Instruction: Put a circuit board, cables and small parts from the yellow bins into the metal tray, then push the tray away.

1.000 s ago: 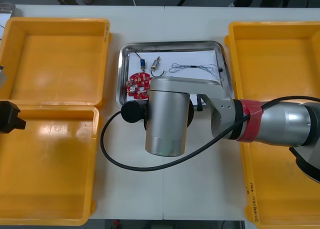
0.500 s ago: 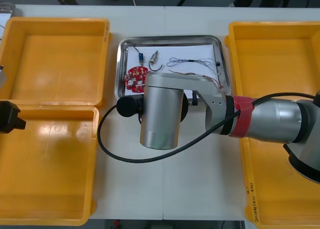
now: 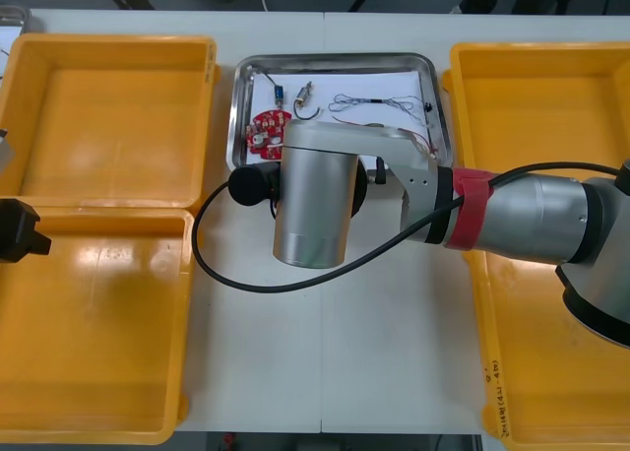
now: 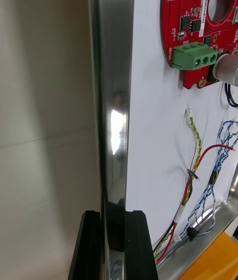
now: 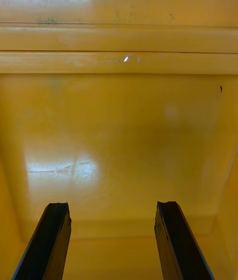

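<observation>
Right pincer (image 4: 112, 216): closed, apparently clamping the near rim of the metal tray (image 4: 115, 86).
Left pincer (image 5: 114, 240): fingers spread, over a left-side yellow bin (image 5: 119, 136).
Where: metal tray on the desk (image 3: 325, 353), circuit board (image 4: 191, 7) and cables (image 4: 197, 142) inside.

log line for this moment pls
right end effector: shut on metal tray near rim | left end effector: open over yellow bin

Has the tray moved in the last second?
Yes: the tray slid away across the table, between the bins; the right pincer clamps its near rim, the left pincer idles over the near left bin.
</observation>
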Robot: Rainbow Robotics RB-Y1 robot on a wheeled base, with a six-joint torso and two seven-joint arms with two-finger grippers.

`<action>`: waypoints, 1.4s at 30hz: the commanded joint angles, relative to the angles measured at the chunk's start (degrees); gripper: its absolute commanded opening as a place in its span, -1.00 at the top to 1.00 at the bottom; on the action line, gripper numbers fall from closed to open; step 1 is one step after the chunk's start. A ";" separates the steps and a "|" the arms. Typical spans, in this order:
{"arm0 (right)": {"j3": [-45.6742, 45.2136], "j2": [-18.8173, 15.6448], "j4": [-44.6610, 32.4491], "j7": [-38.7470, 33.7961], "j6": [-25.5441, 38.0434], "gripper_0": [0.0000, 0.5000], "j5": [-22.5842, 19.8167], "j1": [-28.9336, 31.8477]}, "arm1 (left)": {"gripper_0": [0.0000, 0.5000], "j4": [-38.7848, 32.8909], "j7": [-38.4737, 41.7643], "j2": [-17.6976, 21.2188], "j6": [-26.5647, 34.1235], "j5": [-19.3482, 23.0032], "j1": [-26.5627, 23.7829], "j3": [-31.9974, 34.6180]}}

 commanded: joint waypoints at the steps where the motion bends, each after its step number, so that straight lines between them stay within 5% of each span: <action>1: 0.31 1.54 1.38 0.48 -1.64 1.00 0.84 -3.70 | -1.00 -1.11 -1.27 2.20 0.36 0.46 0.78 1.75; 42: -0.49 3.47 14.74 2.06 -11.66 1.00 -0.13 -8.18 | -1.00 -1.11 -1.27 2.20 0.36 0.46 0.78 1.75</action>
